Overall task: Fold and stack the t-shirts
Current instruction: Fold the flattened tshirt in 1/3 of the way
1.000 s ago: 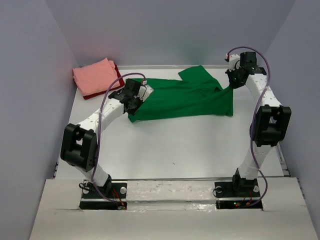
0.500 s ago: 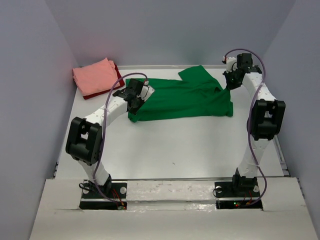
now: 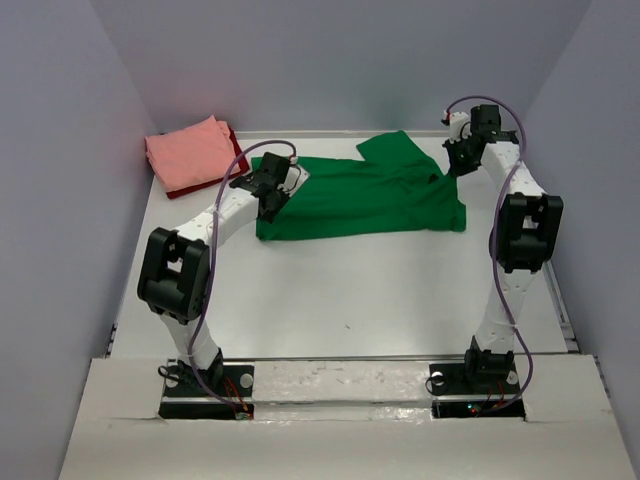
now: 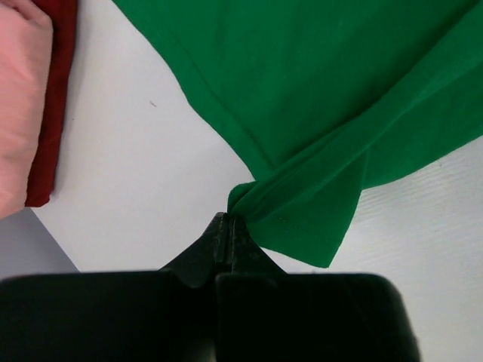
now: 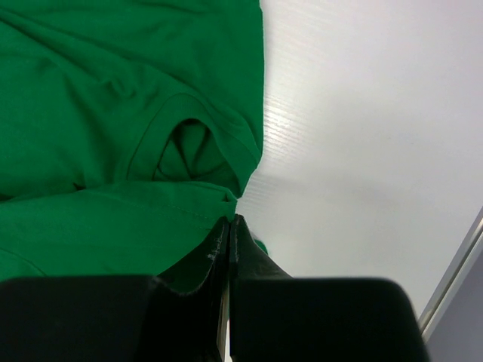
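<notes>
two grips: left pincer (image 4: 228, 219) and right pincer (image 5: 229, 221) pinch green t-shirt (image 3: 370, 196).

We see the near half of the table (image 3: 380, 290) bare, open for a gripper to pass. The green t-shirt (image 3: 360, 195) spreads across the far half. The pink t-shirt (image 3: 188, 152), folded on the dark red t-shirt (image 4: 54, 90), fills the far left corner.
</notes>
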